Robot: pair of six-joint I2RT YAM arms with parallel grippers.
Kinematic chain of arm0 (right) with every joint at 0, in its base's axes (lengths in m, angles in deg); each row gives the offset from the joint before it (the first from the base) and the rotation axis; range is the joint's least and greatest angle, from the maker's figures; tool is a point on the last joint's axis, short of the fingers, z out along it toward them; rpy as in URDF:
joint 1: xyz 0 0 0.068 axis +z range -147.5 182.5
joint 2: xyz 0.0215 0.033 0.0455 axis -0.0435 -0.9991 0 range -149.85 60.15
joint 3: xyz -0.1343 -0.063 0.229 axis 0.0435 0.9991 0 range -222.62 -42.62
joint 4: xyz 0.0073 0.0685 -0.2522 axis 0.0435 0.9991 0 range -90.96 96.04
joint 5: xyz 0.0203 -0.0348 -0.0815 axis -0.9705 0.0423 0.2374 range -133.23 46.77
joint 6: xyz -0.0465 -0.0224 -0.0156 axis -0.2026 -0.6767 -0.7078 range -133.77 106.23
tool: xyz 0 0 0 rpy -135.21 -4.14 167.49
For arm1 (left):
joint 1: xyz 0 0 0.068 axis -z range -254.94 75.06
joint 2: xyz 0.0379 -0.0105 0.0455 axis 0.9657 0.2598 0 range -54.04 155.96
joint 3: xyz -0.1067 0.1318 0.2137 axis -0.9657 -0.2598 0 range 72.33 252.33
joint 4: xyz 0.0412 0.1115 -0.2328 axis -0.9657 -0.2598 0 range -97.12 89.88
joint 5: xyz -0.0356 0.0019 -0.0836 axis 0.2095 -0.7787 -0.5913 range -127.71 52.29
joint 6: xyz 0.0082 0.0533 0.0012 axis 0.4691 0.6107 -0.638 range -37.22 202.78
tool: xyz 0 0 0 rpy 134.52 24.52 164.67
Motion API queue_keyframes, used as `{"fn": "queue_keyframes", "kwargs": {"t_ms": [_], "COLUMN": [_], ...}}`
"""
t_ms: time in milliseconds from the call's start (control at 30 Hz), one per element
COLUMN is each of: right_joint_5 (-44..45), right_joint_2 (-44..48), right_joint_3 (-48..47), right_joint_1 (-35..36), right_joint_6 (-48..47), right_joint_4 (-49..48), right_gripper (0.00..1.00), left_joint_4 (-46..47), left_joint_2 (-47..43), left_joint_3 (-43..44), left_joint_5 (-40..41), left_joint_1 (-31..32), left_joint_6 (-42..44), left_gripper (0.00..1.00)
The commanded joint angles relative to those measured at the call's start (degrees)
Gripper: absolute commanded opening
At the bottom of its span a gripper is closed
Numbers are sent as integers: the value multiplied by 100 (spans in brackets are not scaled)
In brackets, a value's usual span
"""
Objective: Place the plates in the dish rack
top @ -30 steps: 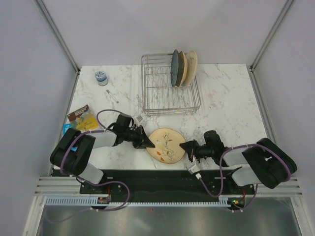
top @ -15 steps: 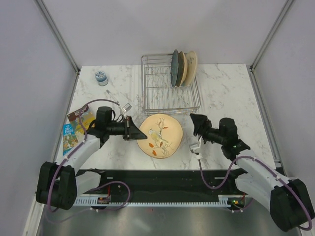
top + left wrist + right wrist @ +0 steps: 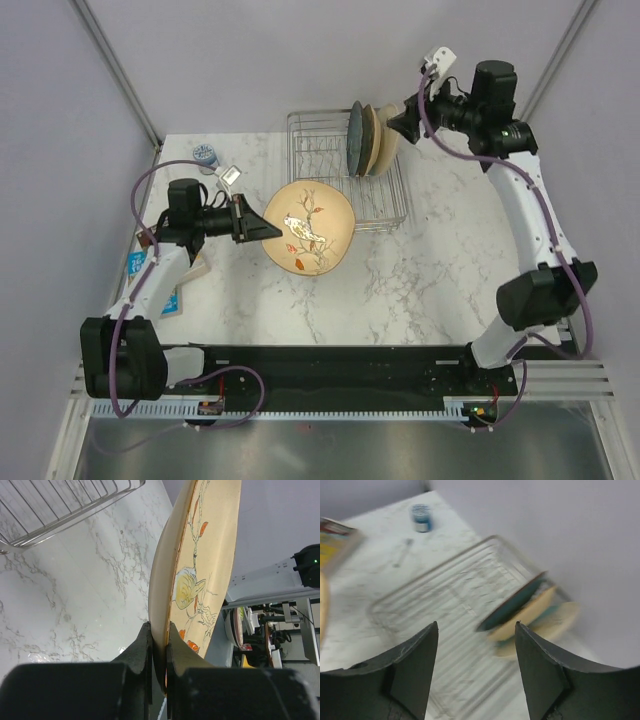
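Cream plate [image 3: 308,228] tilted (painted face upward), rim pinched by left end effector [image 3: 267,230], right end effector [image 3: 475,628] spread.

No legible txt anywhere. Packets [image 3: 137,264] at table's left edge carry print, too small/blurred to read. Blue-lidded jar [image 3: 204,155] near back-left corner: label unreadable.

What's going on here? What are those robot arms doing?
They are putting plates into a dish rack. The left gripper pinches the rim of a cream plate painted with leafy sprigs and holds it up, tilted, by the front of the dish rack. Four plates already stand on edge at the rack's right end. The right gripper hangs high beside them, its jaws open and holding nothing.
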Motion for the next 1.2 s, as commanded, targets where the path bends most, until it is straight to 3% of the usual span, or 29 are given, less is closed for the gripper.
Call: {"fn": "queue_keyframes", "kwargs": {"t_ms": [0,133,233,367,900,1033,1167], "right_joint_5": [-2746,-3413,-3836,-4206,-3698,-3556,-3416], "right_joint_2": [-1194,-1370,-1231,-1204,-1081,-1186,-1257], "right_joint_3": [-435,-58,592,699,1033,945,875], "right_joint_1": [-78,-25,36,238,941,1091,1231], "right_joint_6": [2973,3370,4362,4504,4839,4786,4830], "right_joint_4": [1909,1374,539,318,-70,-70,-61], "right_gripper": [70,70,71,71,72,50,40], "left_joint_4": [273,273,273,300,378,484,703], "left_joint_2": [47,65,91,258,1111,1216,1243], "left_joint_3": [492,528,536,694,1547,1556,1521], "left_joint_5": [-495,-451,-442,-451,-504,-478,-434], "left_joint_1": [16,-19,-37,-46,-28,15,42], "left_joint_6": [160,169,169,134,55,-15,-95], "left_gripper": [2,2,2,2,2,2,2]}}
